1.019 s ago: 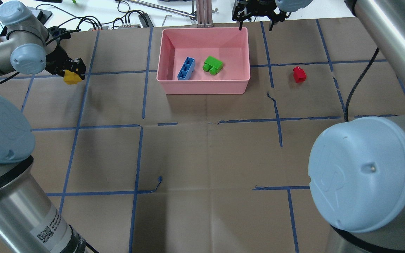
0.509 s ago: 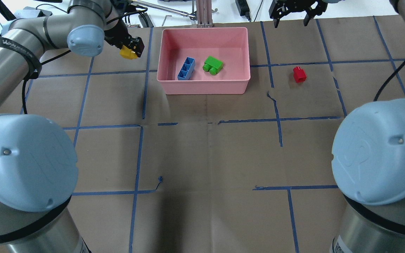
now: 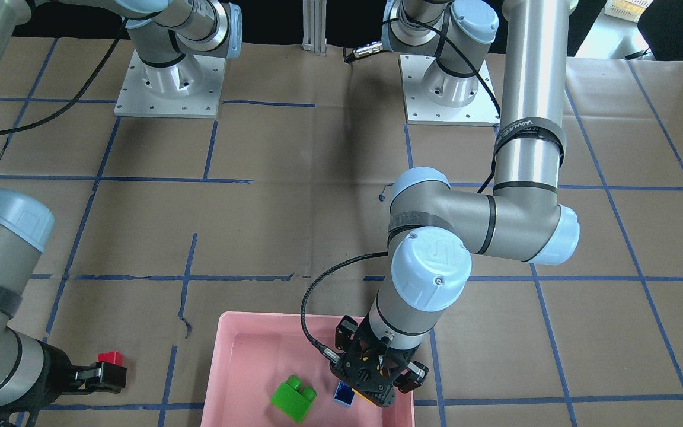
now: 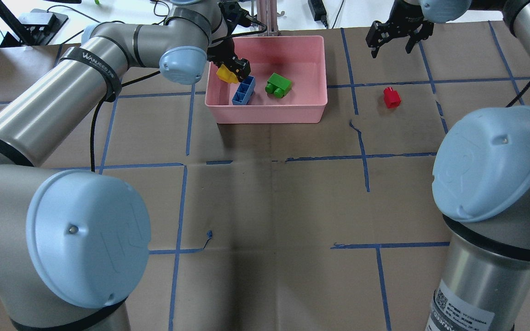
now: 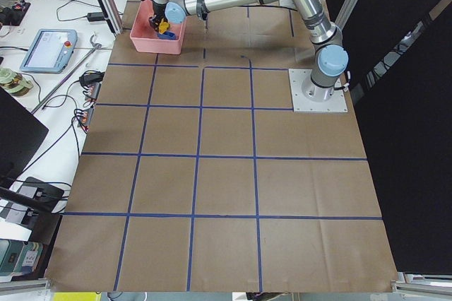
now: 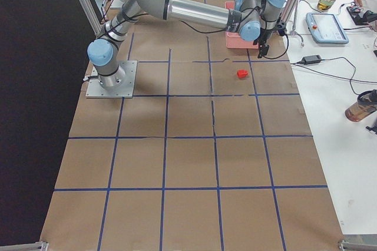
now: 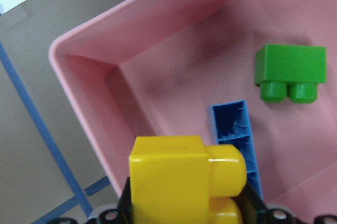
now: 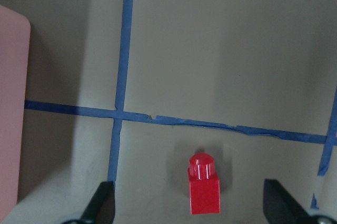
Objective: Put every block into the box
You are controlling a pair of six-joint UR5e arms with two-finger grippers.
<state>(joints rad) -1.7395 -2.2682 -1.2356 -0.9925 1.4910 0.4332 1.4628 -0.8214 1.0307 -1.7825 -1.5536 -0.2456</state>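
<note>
My left gripper [image 4: 233, 70] is shut on the yellow brick [image 4: 225, 74] and holds it above the left part of the pink box [image 4: 269, 115]. In the left wrist view the yellow brick [image 7: 179, 176] hangs over the blue brick [image 7: 237, 134]. The blue brick [image 4: 244, 90] and the green brick [image 4: 279, 85] lie inside the box. The red brick [image 4: 391, 97] stands on the table to the right of the box. My right gripper [image 4: 391, 48] is open and empty, above the table just beyond the red brick. In the right wrist view the red brick [image 8: 204, 190] shows between its fingers [image 8: 102, 205].
Brown paper with blue tape lines covers the table [image 4: 269, 193]. Cables and an aluminium post [image 4: 267, 18] lie past the table's far edge behind the box. Both arm bases [image 3: 166, 89] stand on the robot's side.
My left arm has swung right with the yellow brick, from the far left of the table to above the box. My right gripper has moved right and nearer to the red brick.
</note>
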